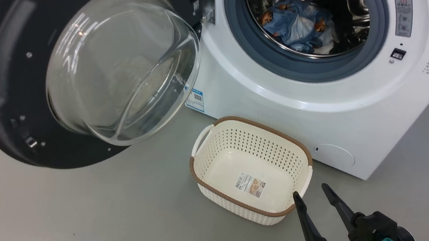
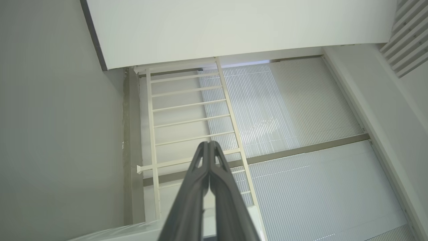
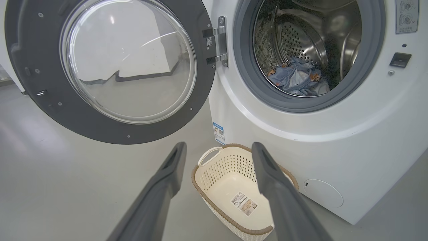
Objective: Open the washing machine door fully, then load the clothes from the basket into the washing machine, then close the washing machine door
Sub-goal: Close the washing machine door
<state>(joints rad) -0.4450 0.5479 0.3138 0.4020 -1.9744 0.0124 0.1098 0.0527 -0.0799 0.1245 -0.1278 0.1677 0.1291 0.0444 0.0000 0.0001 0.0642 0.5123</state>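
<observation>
The white washing machine (image 1: 278, 99) (image 3: 334, 140) stands with its black-rimmed glass door (image 1: 122, 62) (image 3: 127, 60) swung wide open to the left. Blue printed clothes (image 1: 298, 25) (image 3: 297, 80) with some white cloth lie inside the steel drum. On the floor before the machine sits the cream basket (image 1: 251, 170) (image 3: 234, 187), with only its label showing on the bottom. My right gripper (image 1: 311, 189) (image 3: 217, 147) hovers open at the basket's near right corner, nothing between its fingers. My left gripper (image 2: 209, 144) is shut on nothing and points at a pale wall with a white ladder-like railing.
Grey floor (image 1: 113, 212) surrounds the machine and basket. The open door overhangs the floor at the left. A round flap (image 1: 335, 155) sits low on the machine's front, and a blue sticker (image 1: 195, 99) is beside the door hinge side.
</observation>
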